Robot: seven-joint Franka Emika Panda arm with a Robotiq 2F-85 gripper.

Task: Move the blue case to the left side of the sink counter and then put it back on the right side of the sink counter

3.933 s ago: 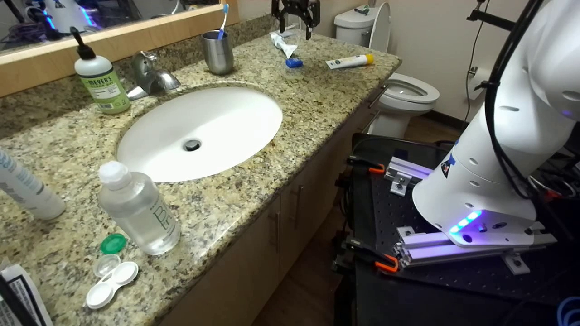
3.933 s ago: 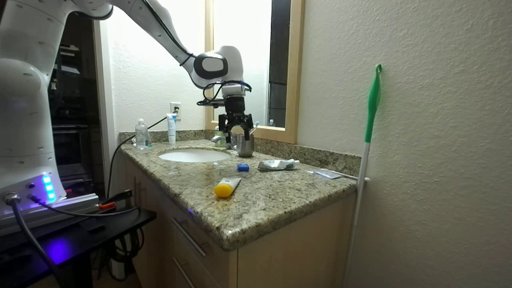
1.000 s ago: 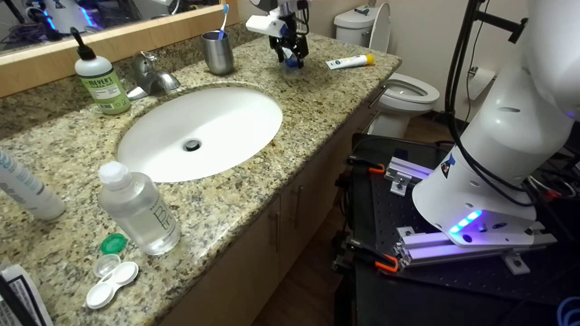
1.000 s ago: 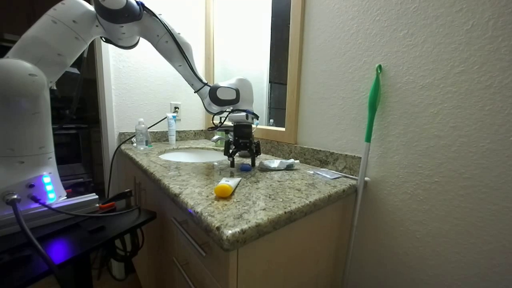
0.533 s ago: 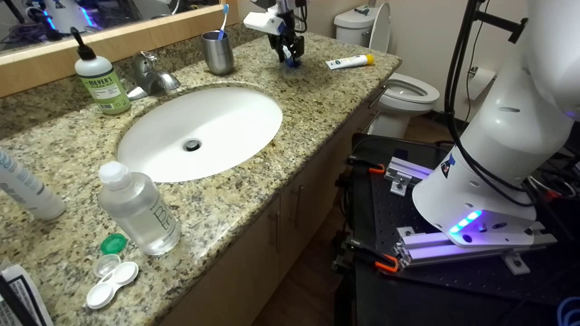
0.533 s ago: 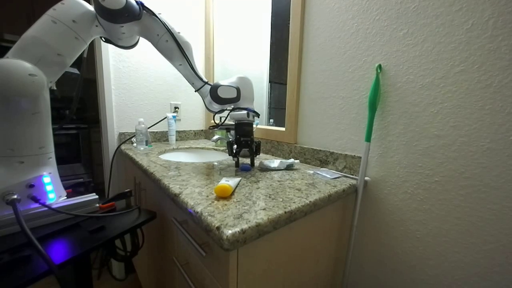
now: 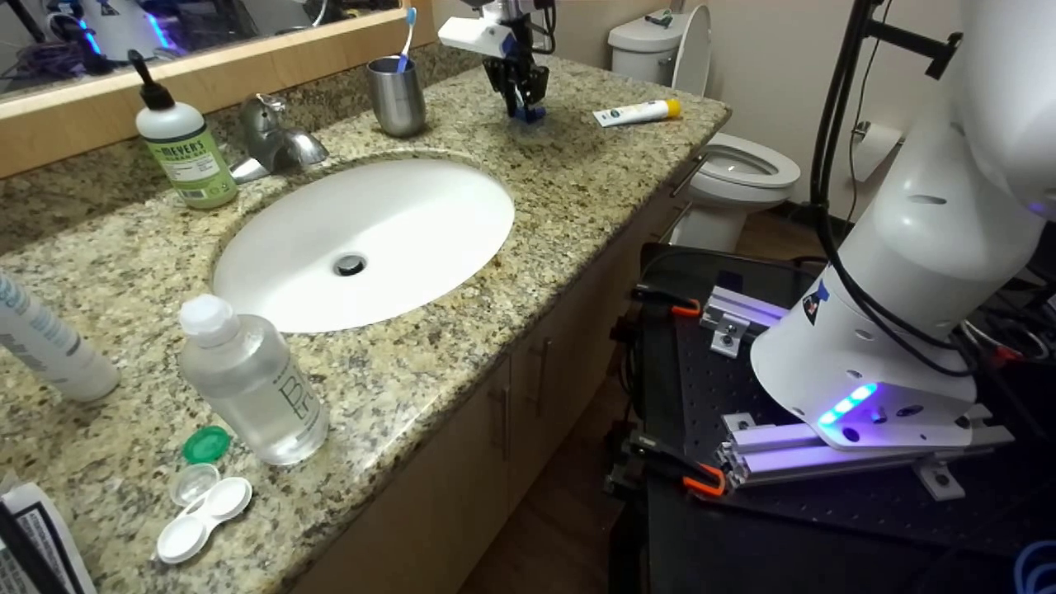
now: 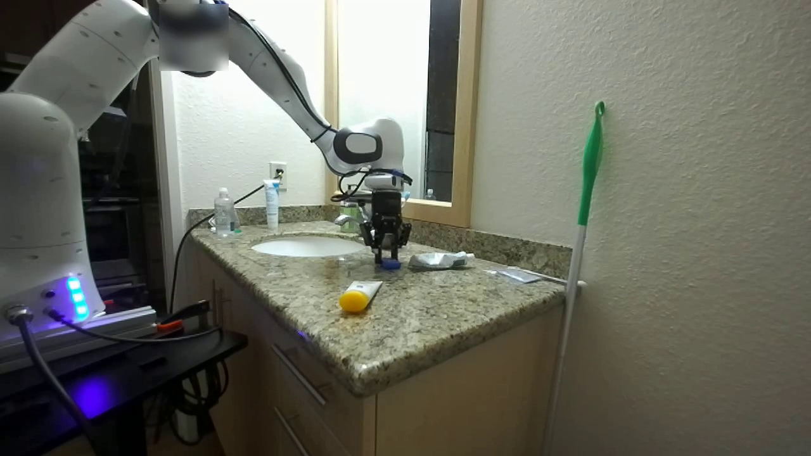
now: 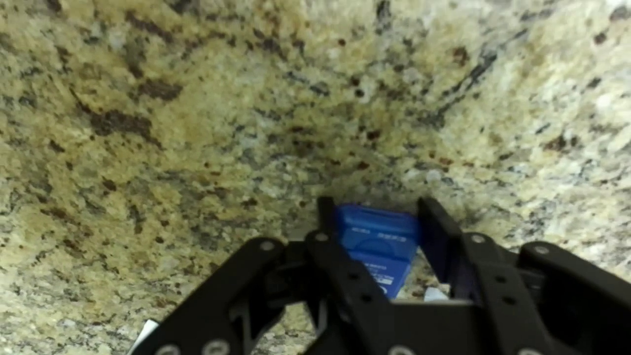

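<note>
The gripper [image 9: 377,215] is clamped on the blue case [image 9: 378,240], which sits between the two fingers [image 9: 442,240], with the sink counter [image 9: 296,113] directly beneath these fingers and a crumpled tube [image 8: 438,260] lying near them

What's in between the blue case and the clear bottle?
The white basin, with granite counter separating it from the blue case and clear bottle; both exterior views show this.

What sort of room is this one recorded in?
A bathroom, probably in a home: a toilet stands past the far end of the sink counter in an exterior view, and a toothbrush leans in a metal cup.
</note>
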